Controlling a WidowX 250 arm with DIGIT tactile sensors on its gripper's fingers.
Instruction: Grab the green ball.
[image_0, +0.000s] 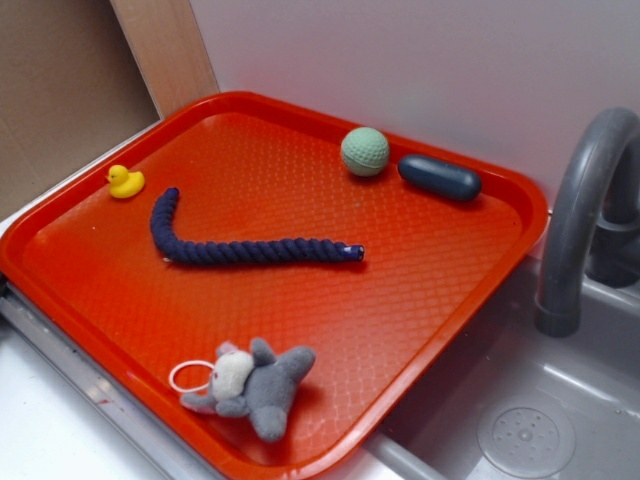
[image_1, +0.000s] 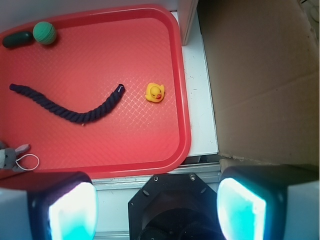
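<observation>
The green ball (image_0: 365, 151) is a small pale green dimpled sphere resting near the far edge of the red tray (image_0: 120, 300). In the wrist view the green ball (image_1: 44, 33) sits at the tray's top left corner, far from my gripper (image_1: 157, 210). My gripper hangs high above the tray's near edge, wide open, with nothing between its two cyan-lit fingers (image_1: 72, 212). The arm does not appear in the exterior view.
A dark blue capsule (image_0: 439, 177) lies just right of the ball. A navy rope (image_0: 250, 248), a yellow duck (image_0: 125, 181) and a grey plush toy (image_0: 255, 385) also lie on the tray. A grey faucet (image_0: 580, 210) and sink (image_0: 520, 430) stand to the right; cardboard (image_1: 260, 75) borders the tray.
</observation>
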